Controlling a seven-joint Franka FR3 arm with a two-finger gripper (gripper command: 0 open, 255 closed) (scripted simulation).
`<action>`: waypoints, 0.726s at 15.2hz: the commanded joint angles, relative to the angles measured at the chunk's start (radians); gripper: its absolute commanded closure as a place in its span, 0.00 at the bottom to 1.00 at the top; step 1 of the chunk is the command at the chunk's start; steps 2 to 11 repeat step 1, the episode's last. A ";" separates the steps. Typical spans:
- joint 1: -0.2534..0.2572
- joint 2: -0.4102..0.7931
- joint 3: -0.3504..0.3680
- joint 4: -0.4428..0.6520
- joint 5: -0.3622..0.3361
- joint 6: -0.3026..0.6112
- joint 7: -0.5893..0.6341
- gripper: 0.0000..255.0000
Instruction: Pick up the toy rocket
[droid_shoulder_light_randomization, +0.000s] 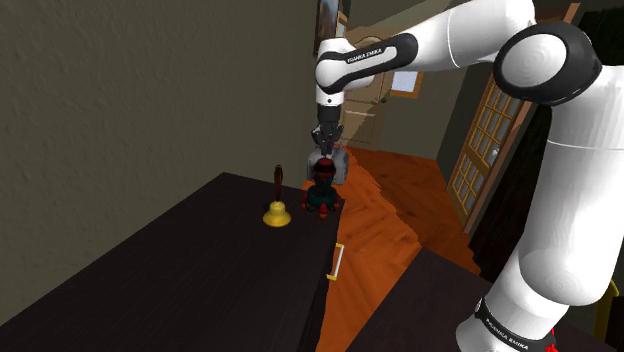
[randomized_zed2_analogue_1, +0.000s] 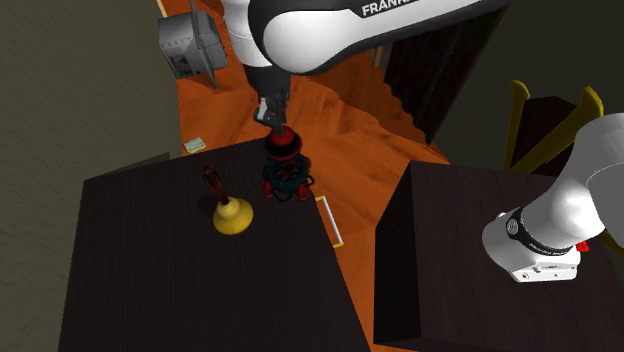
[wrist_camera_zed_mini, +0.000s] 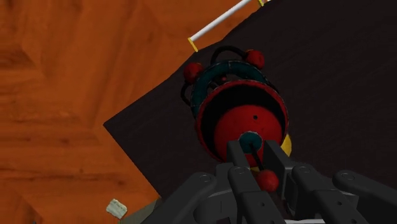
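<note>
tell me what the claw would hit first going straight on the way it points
The toy rocket: its red nose sits right under the claw, in line with it. They may already touch; depth is unclear. Beneath stands the dark table.

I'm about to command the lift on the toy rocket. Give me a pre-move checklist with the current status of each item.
1. Tool centred over the toy rocket: ok.
2. Fingers closed on the rocket's nose tip: ok, they appear to clasp it in the wrist view.
3. Rocket upright on the table: ok, near the far corner.
4. Bell apart from the rocket: ok, it stands toward the second exterior view's left.
5. Grip firm enough for a lift: cannot tell, because only the narrow tip is held.
6. Rocket off the table: not ok, it has not been lifted.
</note>
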 joint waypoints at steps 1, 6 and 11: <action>0.000 0.001 0.000 0.011 0.000 -0.009 -0.001 1.00; 0.000 0.001 0.000 0.011 0.000 -0.009 -0.001 1.00; 0.000 0.001 0.000 0.011 0.000 -0.009 -0.001 1.00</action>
